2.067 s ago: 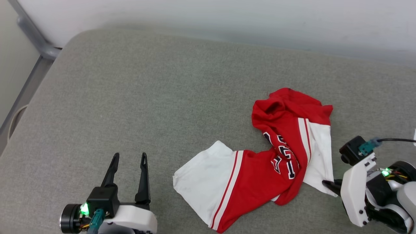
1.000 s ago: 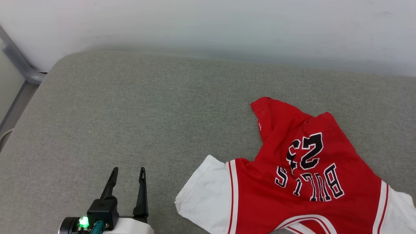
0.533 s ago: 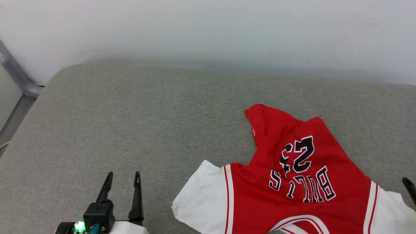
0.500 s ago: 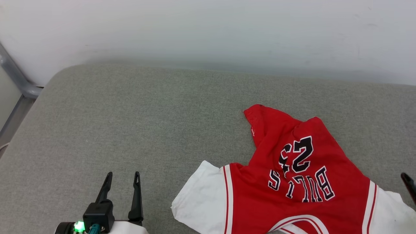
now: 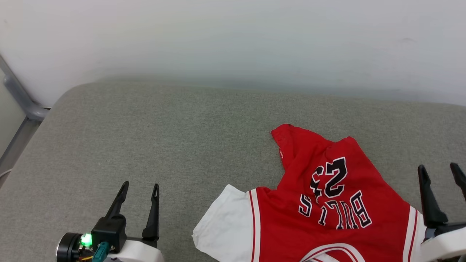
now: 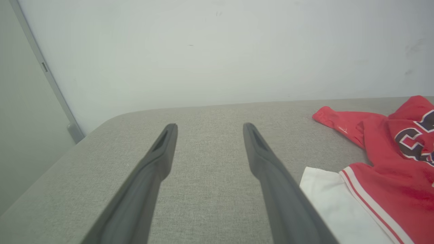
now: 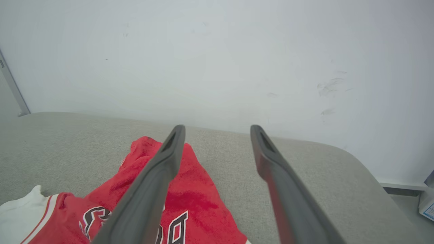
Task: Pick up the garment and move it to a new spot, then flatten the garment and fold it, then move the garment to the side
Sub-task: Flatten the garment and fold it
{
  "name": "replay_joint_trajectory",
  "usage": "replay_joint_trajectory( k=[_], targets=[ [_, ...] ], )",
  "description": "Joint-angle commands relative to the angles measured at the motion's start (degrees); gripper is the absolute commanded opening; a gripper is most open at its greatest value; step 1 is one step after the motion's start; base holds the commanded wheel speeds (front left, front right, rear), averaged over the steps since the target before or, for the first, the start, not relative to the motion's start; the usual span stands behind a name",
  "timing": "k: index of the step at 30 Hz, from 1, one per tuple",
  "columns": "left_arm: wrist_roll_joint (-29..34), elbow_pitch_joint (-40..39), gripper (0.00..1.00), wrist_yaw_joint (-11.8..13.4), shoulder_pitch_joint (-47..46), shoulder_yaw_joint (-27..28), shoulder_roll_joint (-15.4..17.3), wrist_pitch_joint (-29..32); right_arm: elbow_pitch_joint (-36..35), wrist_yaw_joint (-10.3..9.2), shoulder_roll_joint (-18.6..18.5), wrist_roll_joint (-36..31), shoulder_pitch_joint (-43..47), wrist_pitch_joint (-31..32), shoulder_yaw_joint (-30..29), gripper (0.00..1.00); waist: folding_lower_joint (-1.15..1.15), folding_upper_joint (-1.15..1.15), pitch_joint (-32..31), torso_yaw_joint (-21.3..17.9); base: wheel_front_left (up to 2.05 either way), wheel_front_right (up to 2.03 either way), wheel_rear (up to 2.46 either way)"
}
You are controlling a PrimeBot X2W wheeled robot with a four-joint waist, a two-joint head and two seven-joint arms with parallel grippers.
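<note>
The garment (image 5: 327, 203), a red jersey with white sleeves, striped trim and black number 23, lies lettering-up on the grey cushion (image 5: 164, 145), partly crumpled at its far corner. It also shows at the right of the left wrist view (image 6: 390, 162) and under the fingers in the right wrist view (image 7: 190, 196). My left gripper (image 5: 139, 189) rests open at the lower left, apart from the white sleeve (image 5: 222, 229). My right gripper (image 5: 438, 171) stands open at the lower right beside the garment's right sleeve, holding nothing.
A white wall (image 5: 233, 43) runs behind the cushion. A grey metal frame bar (image 5: 18, 94) stands at the far left. The cushion's rounded right end (image 7: 356, 162) drops to the floor, where a small white object (image 7: 428, 203) sits.
My right gripper let go of the garment and rose into view at the lower right, jaws open. The garment now lies spread with its lettering up. The head camera has tilted up.
</note>
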Motion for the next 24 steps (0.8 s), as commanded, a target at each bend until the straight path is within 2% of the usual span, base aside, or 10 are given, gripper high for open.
replay_joint_trajectory(
  k=[1,5,8,14,15,17,21,24],
  targets=[
    [-0.34,0.42,1.00,-1.11,-1.18,-0.58,0.68,-0.09,-0.57,-0.05,1.39,-1.27,1.37,-1.06,0.05,1.00,0.00,0.00,-0.25,0.23,0.00,0.00,0.00],
    [-2.38,0.92,1.00,-4.15,-4.97,-3.30,3.25,4.37,-1.07,-0.06,4.04,-2.97,3.11,-2.28,0.38,1.00,0.00,0.00,-0.38,0.64,0.00,0.00,0.00],
    [-5.38,0.14,1.00,-5.20,-8.29,-6.68,6.11,11.58,-0.50,-0.06,4.81,-3.61,3.69,-2.33,0.46,1.00,0.00,0.00,-0.28,0.80,0.00,0.00,0.00],
    [-18.13,-4.08,1.00,-5.42,-14.45,-17.78,14.09,30.24,0.37,-0.05,5.24,-3.90,2.55,-2.87,0.72,1.00,0.00,0.00,0.40,0.30,0.00,0.00,0.00],
    [-24.84,-5.57,1.00,-5.44,-17.11,-22.89,18.25,40.14,0.88,-0.05,5.48,-4.11,1.73,-3.17,1.20,1.00,0.00,0.00,0.86,-0.29,0.00,0.00,0.00],
    [-28.89,-6.14,1.00,-5.44,-18.68,-26.25,20.37,45.49,1.27,-0.06,5.69,-4.12,1.26,-3.51,1.41,1.00,0.00,0.00,1.24,-0.81,0.00,0.00,0.00],
    [-34.51,-5.84,1.00,-5.45,-20.90,-31.62,24.12,52.81,2.22,-0.05,5.84,-4.67,0.11,-3.98,2.29,1.00,0.00,0.00,2.07,-2.17,0.00,0.00,0.00],
    [-36.19,-5.23,1.00,-5.45,-21.66,-34.20,25.59,55.03,2.65,-0.06,6.01,-4.79,-0.55,-4.16,2.67,1.00,0.00,0.00,2.59,-3.03,0.00,0.00,0.00]
  ],
)
